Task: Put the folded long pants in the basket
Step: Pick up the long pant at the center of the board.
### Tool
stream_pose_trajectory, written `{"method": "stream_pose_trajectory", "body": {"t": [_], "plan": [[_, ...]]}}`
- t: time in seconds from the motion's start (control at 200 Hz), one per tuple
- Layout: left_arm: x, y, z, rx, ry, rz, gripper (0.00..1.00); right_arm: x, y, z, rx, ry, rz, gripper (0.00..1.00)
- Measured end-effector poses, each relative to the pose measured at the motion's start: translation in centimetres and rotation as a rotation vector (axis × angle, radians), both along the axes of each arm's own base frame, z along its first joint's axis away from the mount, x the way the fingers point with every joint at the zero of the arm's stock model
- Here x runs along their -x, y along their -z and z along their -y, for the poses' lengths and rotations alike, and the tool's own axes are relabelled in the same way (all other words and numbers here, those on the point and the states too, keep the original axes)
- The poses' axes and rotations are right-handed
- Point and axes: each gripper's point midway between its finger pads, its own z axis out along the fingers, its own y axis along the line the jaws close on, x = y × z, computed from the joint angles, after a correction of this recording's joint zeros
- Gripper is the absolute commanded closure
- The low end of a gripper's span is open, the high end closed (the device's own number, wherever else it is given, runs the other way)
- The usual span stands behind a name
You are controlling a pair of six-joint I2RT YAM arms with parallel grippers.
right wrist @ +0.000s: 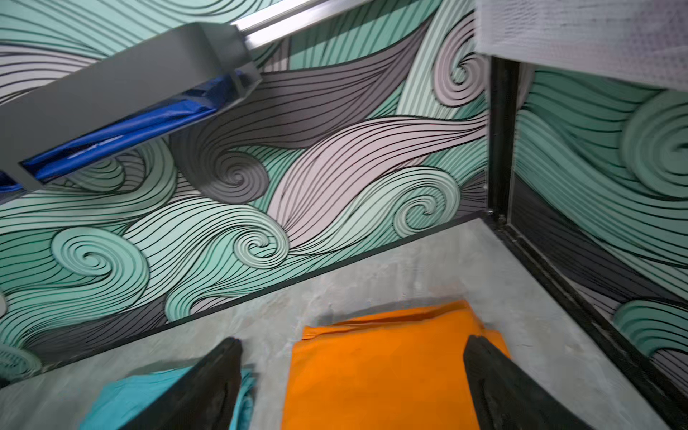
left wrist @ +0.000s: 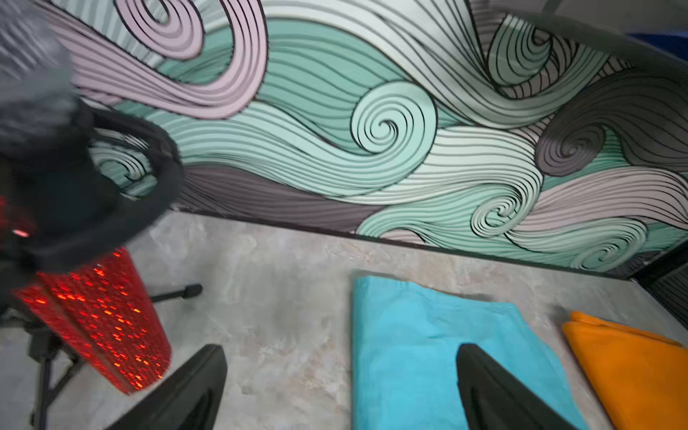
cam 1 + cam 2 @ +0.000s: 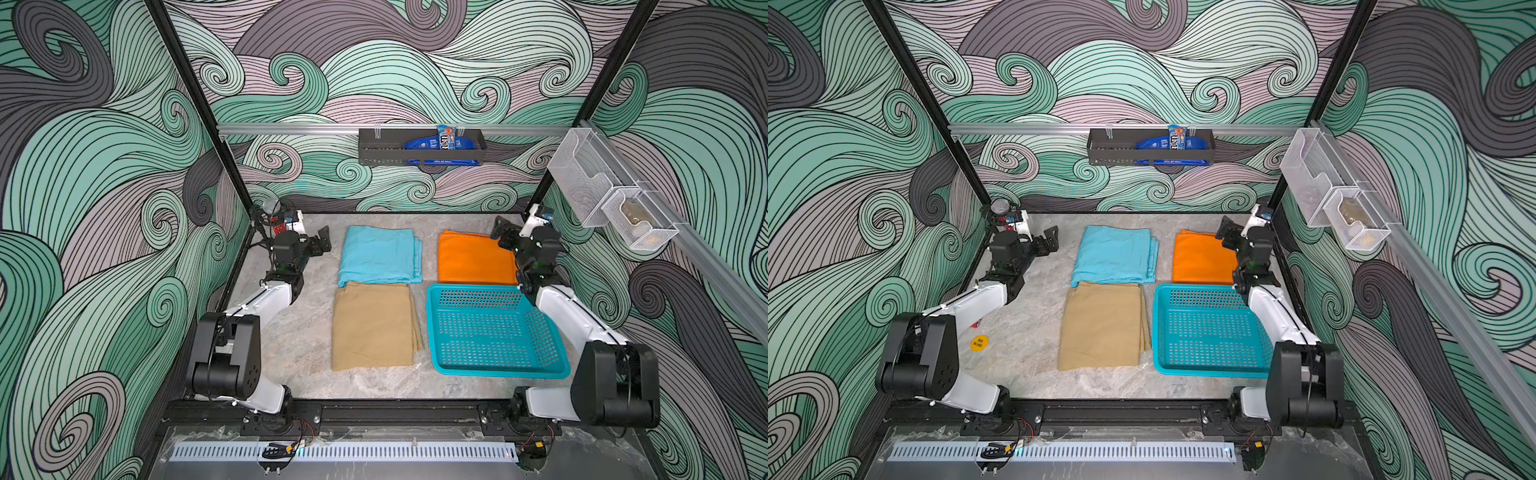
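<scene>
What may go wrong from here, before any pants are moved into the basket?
The folded light blue pants touch the folded tan pants; lifting one may drag the other. Their stacked layers show at the side; a shallow pinch may unfold them. The folded orange pants lie close beside the teal perforated plastic basket; it may shift.

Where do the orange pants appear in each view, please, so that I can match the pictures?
In a top view: orange pants, just beyond the basket, right of the blue pants.
In a top view: same spot, beyond the basket.
Left wrist: at the frame's edge, beside the blue pants.
Right wrist: large in the foreground, blue pants alongside.
Shared landmark: the blue pants, alongside in every view.
</scene>
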Motion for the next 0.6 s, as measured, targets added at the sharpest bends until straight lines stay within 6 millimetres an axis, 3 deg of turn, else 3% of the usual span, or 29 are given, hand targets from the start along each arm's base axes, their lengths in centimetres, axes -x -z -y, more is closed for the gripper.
{"method": "stream_pose_trajectory", "body": {"t": [0.13,0.265,0.475,0.6], "plan": [[0.0,3.3,2.1,0.069,0.057,-0.138,0.04,-2.6,0.8,-7.5,-0.023,-0.192,-0.100,0.08],[-0.6,6.6,4.3,0.111,0.102,-0.293,0.04,-3.8,4.3,-14.4,-0.085,-0.353,-0.230,0.13],[-2.0,9.7,5.9,0.130,0.120,-0.436,0.04,-5.6,11.6,-20.3,-0.164,-0.458,-0.445,0.16],[-2.0,12.3,5.9,0.125,0.107,-0.514,0.03,-5.8,15.4,-22.2,-0.205,-0.478,-0.551,0.16]]}}
